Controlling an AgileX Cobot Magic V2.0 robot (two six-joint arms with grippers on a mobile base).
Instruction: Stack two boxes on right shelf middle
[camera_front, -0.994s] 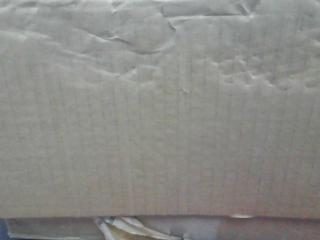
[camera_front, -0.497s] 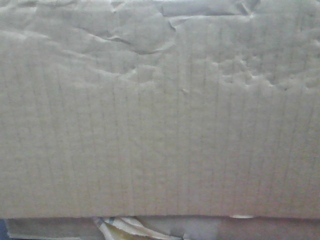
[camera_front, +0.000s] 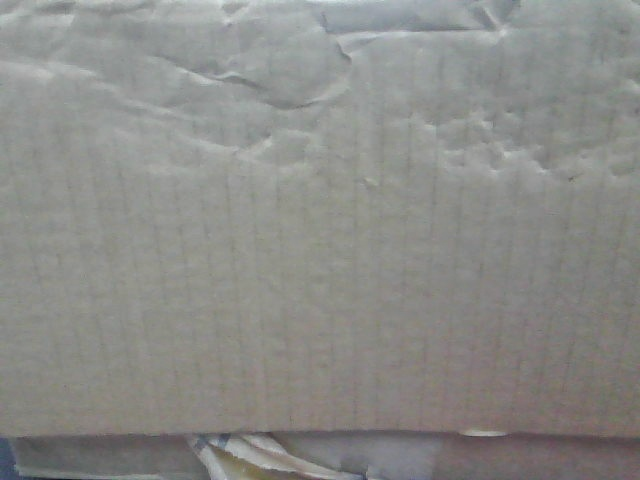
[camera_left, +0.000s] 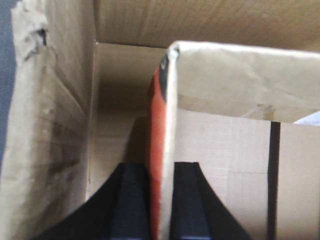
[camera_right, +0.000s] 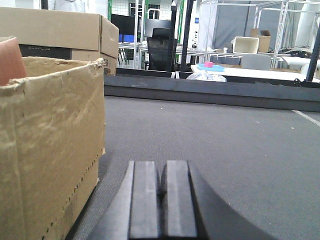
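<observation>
A creased brown cardboard box (camera_front: 320, 250) fills the front view. Below it shows a strip of a flatter box (camera_front: 100, 455) with torn yellowish tape (camera_front: 250, 455). In the left wrist view my left gripper (camera_left: 161, 172) is shut on a thin upright cardboard wall (camera_left: 240, 75) with an orange left face, inside an open box (camera_left: 60, 125). My right gripper (camera_right: 161, 172) is shut with nothing in it, low over a dark grey surface (camera_right: 225, 130). A worn box (camera_right: 50, 140) stands just to its left, apart from it. The shelf is out of view.
Another brown carton (camera_right: 55, 30) stands behind the worn box. A dark raised rail (camera_right: 210, 90) crosses the far edge of the grey surface. Beyond it are an office chair (camera_right: 161, 45), tables and a blue tray (camera_right: 210, 67).
</observation>
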